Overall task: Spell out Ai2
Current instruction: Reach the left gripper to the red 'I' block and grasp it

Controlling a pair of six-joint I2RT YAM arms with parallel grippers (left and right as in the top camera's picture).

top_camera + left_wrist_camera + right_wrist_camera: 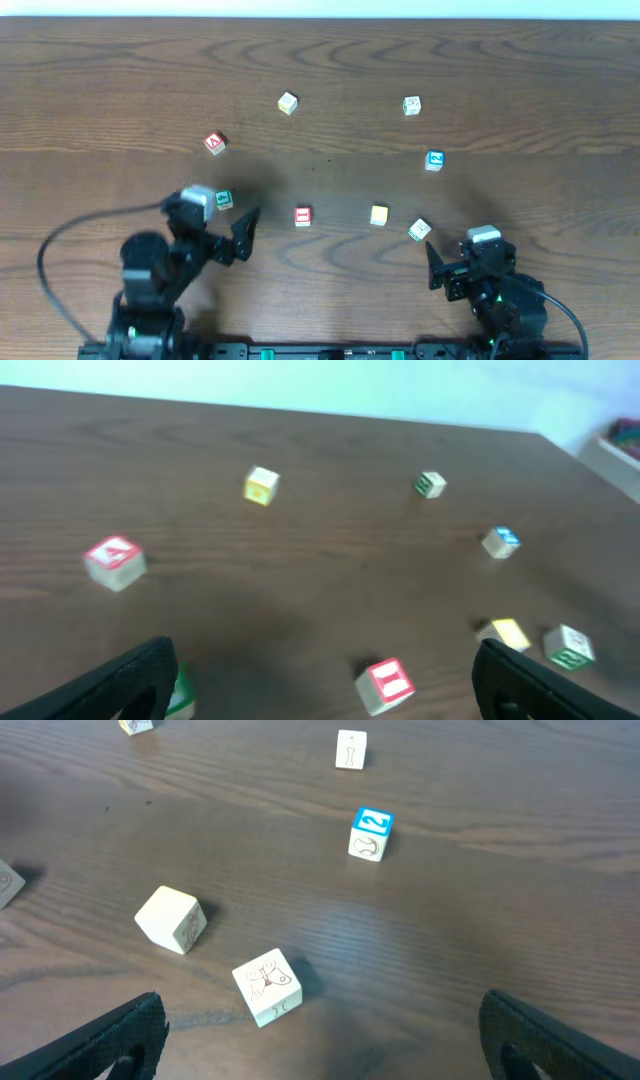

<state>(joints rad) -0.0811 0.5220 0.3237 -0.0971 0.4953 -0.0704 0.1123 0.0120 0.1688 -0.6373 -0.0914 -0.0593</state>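
A red "A" block [214, 143] [115, 562] lies at the left. A blue "2" block [434, 159] [371, 833] lies at the right. A red block marked like "I" [303, 216] [385, 685] lies in the middle. My left gripper [232, 226] [325, 690] is open and empty, well above the table. A green block [223, 200] [180, 690] lies by its left finger, and the red "I" block lies ahead between its fingers. My right gripper [445, 262] [325, 1045] is open and empty. A white butterfly block [420, 229] [267, 985] lies just ahead of it.
A yellow block [379, 215] [171, 919] lies between the red "I" block and the butterfly block. A yellow-faced block [288, 102] [261, 486] and a white block with a thin mark [412, 105] [351, 749] lie further back on the wooden table [520, 80].
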